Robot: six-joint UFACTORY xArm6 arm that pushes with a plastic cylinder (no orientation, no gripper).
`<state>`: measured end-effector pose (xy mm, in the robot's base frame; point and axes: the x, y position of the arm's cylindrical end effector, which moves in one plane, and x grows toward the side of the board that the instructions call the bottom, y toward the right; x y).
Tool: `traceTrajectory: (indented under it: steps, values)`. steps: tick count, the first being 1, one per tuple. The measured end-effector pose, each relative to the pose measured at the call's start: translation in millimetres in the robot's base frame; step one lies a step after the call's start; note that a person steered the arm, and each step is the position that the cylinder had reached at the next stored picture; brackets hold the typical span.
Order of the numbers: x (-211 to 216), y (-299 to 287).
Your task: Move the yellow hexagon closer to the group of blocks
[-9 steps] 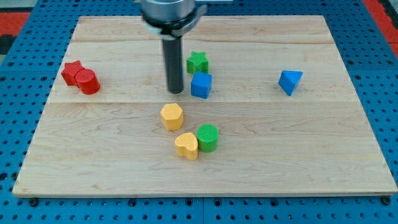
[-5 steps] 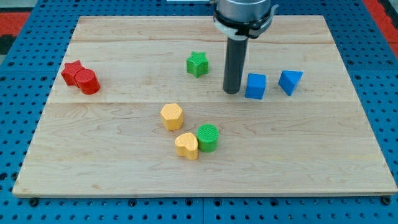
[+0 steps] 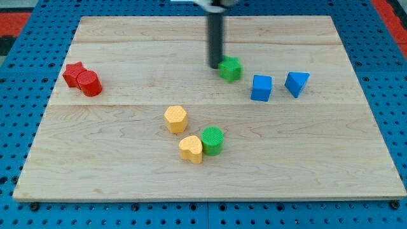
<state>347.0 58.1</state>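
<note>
A: Going from the view's left, what lies on the pale wooden surface [image 3: 114, 184]?

B: A red plastic star block [image 3: 74, 72] touching a red plastic cylinder block [image 3: 90, 84] near the left edge. Toward the middle, the yellow plastic hexagon block [image 3: 175, 119], with a yellow plastic heart block [image 3: 191, 149] just below it and a green plastic cylinder block [image 3: 212, 140] touching the heart. Higher up, my tip [image 3: 215, 66] stands against the left side of a green plastic star block [image 3: 230, 68]. Then a blue plastic cube block [image 3: 261, 88] and, just beside it, a blue plastic triangular block [image 3: 296, 83].

A: Is there a gripper, and how does it stand?

B: There is none; the arm ends in a plain dark rod, so nothing opens or closes.

A: Where is the yellow hexagon relative to the tip?

B: Well apart from it, toward the view's bottom and somewhat left. The tip is up by the green star, not behind the hexagon.

A: What could go wrong from here?

B: In my judgement, the tip must travel around to the hexagon's far side; a direct path could drag the green star along. An off-centre push could spin the hexagon aside, or knock the yellow heart and green cylinder apart
</note>
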Motion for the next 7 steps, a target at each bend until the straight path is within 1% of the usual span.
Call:
traceTrajectory:
  steps: [1,2,3,4,5,6,7]
  values:
    - [18,2]
    - [18,-105]
    - [85,-170]
    - [139,-193]
    - [145,-114]
    - [113,-60]
    - [95,-3]
